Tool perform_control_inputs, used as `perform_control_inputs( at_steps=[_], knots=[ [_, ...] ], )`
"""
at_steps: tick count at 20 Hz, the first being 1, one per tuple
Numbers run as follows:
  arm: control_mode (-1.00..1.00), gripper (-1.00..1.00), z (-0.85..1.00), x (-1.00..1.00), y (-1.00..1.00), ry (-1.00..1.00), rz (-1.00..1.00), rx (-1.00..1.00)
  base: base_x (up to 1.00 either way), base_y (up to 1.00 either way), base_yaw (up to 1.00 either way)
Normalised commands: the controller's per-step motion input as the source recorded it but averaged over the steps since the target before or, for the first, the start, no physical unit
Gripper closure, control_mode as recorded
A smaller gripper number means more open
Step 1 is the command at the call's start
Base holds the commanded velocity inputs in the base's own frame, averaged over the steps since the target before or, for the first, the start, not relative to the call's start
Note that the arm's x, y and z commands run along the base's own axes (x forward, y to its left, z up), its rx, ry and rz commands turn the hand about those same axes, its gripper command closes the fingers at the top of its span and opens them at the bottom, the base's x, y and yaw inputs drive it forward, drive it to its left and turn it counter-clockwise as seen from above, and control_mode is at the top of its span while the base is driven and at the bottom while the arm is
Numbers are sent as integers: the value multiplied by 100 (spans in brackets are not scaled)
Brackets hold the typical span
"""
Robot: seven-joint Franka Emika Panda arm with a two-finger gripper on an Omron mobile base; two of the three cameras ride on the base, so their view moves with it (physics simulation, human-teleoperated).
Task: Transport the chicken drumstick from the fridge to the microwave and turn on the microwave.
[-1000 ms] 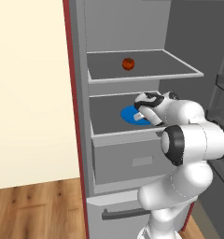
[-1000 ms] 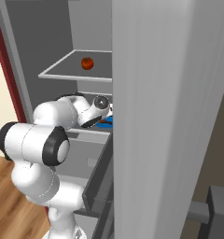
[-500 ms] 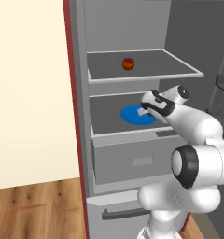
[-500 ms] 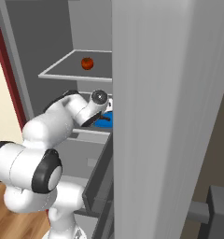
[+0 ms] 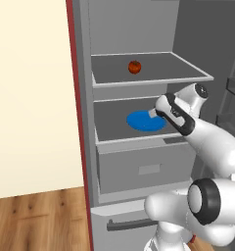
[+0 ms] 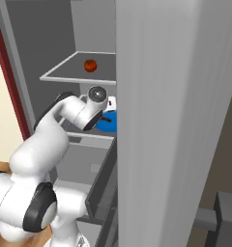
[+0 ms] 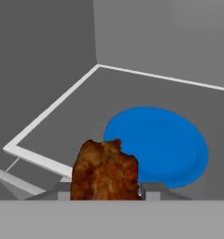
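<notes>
Gripper: the gripper (image 5: pixel 153 113) is part-closed on the chicken drumstick (image 7: pixel 104 171), which sits between its fingertips in the hand view.
Drumstick: held up off the blue plate (image 7: pixel 157 145), near the plate's front edge.
Plate: lies flat on the middle shelf (image 5: pixel 114 125) of the open fridge (image 5: pixel 144 162).
Upper shelf: a round red-orange fruit (image 5: pixel 134 67) rests there, well apart from the gripper.
Drawer: a grey drawer (image 5: pixel 144 169) sits just below the middle shelf.
</notes>
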Motion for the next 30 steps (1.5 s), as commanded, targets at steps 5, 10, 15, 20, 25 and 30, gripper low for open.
perform_control_inputs(
  at_steps=[5, 10, 15, 20, 25, 30],
  knots=[
    [-100, 100, 39, -51, 0, 0, 0, 0, 0, 0, 0],
    [-100, 100, 41, -43, 13, 0, 0, 0, 0, 0, 0],
    [-100, 100, 33, -52, 15, 1, -1, 0, 0, 0, 0],
    [-100, 100, 21, -51, 17, 8, -9, -3, 0, 0, 0],
    [-100, 100, 30, -34, 13, 15, -17, -3, 0, 0, 0],
    [-100, 100, 17, -37, 1, 6, -15, -1, 0, 0, 0]
  ],
)
